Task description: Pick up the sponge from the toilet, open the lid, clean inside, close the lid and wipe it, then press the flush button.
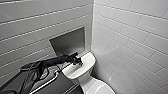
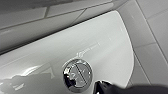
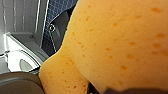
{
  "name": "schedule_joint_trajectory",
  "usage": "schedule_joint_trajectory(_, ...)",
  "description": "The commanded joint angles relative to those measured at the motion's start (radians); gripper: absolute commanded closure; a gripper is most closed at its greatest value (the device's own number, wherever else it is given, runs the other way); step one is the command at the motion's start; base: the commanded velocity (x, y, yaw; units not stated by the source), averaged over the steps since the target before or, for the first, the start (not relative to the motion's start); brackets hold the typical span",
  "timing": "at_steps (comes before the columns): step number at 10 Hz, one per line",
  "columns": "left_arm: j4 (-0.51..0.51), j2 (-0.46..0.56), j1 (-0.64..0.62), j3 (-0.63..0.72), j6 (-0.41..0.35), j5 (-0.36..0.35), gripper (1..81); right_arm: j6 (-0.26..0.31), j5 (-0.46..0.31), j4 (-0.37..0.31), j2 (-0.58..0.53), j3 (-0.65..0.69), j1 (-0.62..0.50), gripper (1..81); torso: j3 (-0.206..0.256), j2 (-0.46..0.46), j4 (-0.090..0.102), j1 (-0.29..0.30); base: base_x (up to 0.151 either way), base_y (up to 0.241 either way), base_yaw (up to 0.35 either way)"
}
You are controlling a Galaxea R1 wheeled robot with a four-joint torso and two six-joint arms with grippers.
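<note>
Flush button (image 2: pixel 77 75), round, shiny-ringed and split by a slanted line into two halves, set in the middle of the white tank top (image 2: pixel 105 42) of the toilet (image 1: pixel 82 72). Lies just beside the dark tip of the left pincer (image 2: pixel 108 87) in the left wrist view, with what looks like a thin strip of white between them; touching or not, hard to tell. From the head view, left arm (image 1: pixel 53 61) reaching in over a grey grab bar (image 1: pixel 46 83), left pincer (image 1: pixel 78 60) low above the centre of the tank top, so judged the nearer arm for any press. How far that pincer is open: cannot tell. Sponge (image 3: pixel 112 45), bright orange and pitted, pressed close against the right wrist camera with far-off fittings behind it, so judged to be gripped in the right pincer (image 3: pixel 125 91), closed on it, though the grip itself is hidden by the sponge. Lid (image 1: pixel 98 87) at the lower edge of the head view, white, smooth, apparently down, cut off by the frame. Button too small to pick out beneath the pincer from above. Behind the sponge, pale shapes and a blue patterned surface, too blurred to name. White tiled walls (image 1: pixel 130 37) meeting in a corner behind the tank, with a dull metal recess (image 1: pixel 68 42) set into one of them.
</note>
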State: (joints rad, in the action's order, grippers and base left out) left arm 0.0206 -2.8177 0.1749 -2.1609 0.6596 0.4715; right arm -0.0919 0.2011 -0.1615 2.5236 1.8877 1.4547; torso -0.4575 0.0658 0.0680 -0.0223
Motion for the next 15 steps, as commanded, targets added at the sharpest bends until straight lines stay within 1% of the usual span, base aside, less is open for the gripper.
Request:
schedule_joint_trajectory(1,0.035,-0.017,-0.179,-0.024,0.000,0.022,81.1,0.004,-0.089,-0.001,-0.004,-0.027,-0.001,81.1,-0.028,0.000,0.000,0.000,0.000,0.000,0.000)
schedule_joint_trajectory(2,0.035,-0.017,-0.179,-0.024,0.000,0.022,81.1,0.004,-0.089,-0.001,-0.001,-0.027,-0.001,81.1,-0.008,0.000,0.000,0.000,0.000,0.000,0.000)
schedule_joint_trajectory(5,0.045,-0.022,-0.174,-0.033,0.000,0.022,81.1,0.006,-0.089,0.000,0.002,-0.024,0.004,81.1,-0.019,-0.001,0.000,0.000,0.000,0.000,0.000)
schedule_joint_trajectory(6,0.056,-0.023,-0.169,-0.036,0.000,0.022,81.1,0.006,-0.089,0.002,0.002,-0.024,0.005,81.1,-0.111,-0.001,0.000,0.000,0.000,0.000,0.000)
schedule_joint_trajectory(7,0.056,-0.023,-0.168,-0.036,0.000,0.022,81.1,0.006,-0.088,0.003,0.005,-0.024,0.007,81.1,-0.118,-0.001,0.000,0.000,0.000,0.000,0.000)
schedule_joint_trajectory(8,0.056,-0.023,-0.163,-0.036,0.002,0.022,81.1,0.006,-0.088,0.005,0.007,-0.024,0.008,81.1,-0.047,-0.001,0.000,0.000,0.000,0.000,0.000)
schedule_joint_trajectory(9,0.056,-0.028,-0.154,-0.045,0.001,0.021,81.1,0.006,-0.088,0.008,0.009,-0.024,0.010,81.1,-0.063,-0.001,0.000,-0.001,0.000,0.000,0.000)
schedule_joint_trajectory(11,0.102,-0.069,-0.133,-0.097,0.000,0.024,81.1,0.006,-0.088,0.008,0.014,-0.019,0.011,81.1,-0.071,-0.002,0.000,-0.001,0.000,0.000,0.000)
schedule_joint_trajectory(12,0.105,-0.077,-0.130,-0.099,0.000,0.044,81.1,0.006,-0.088,0.010,0.017,-0.016,0.011,81.1,-0.071,-0.001,0.000,0.000,0.000,0.000,0.000)
schedule_joint_trajectory(14,0.091,-0.083,-0.131,-0.065,0.000,0.067,81.1,0.006,-0.088,0.008,0.026,-0.006,0.013,81.1,-0.071,-0.001,0.000,0.000,0.000,0.000,0.000)
schedule_joint_trajectory(15,0.088,-0.088,-0.128,-0.016,0.000,0.085,81.1,0.006,-0.088,0.008,0.039,0.008,0.013,81.1,-0.071,-0.001,0.000,0.000,0.000,0.000,0.000)
